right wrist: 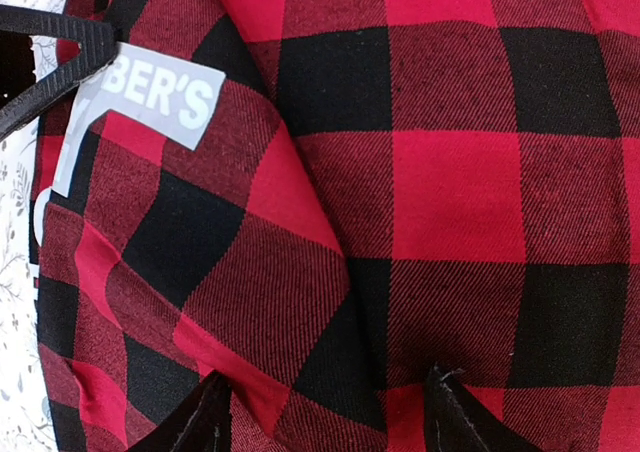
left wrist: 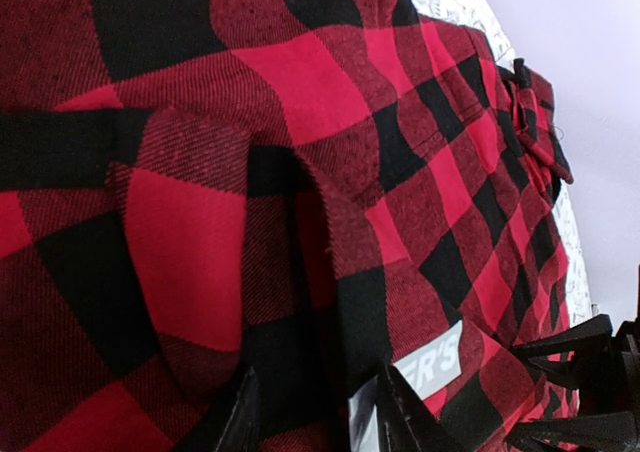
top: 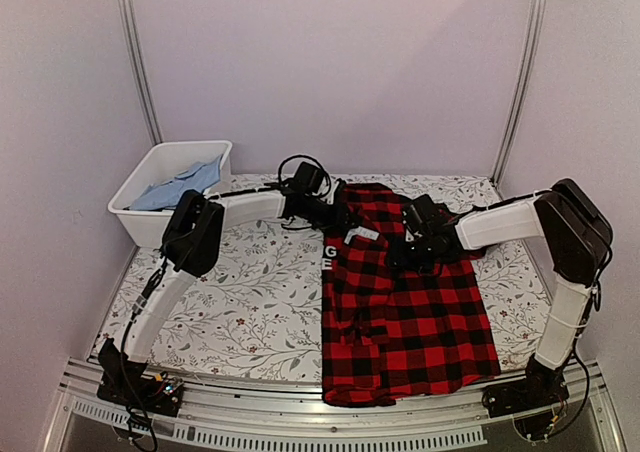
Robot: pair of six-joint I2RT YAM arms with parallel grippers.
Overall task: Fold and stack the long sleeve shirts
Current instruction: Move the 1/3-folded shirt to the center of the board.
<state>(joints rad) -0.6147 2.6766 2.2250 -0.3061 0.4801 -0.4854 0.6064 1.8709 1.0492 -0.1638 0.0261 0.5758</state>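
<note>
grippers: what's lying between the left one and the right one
The shirt, its collar end with the white tag, lies between the left gripper and right gripper; plainest in the top view.

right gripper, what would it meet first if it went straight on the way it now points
The red-and-black shirt: cloth fills the view beyond the right gripper. It looks very close, though depth is unclear.
</note>
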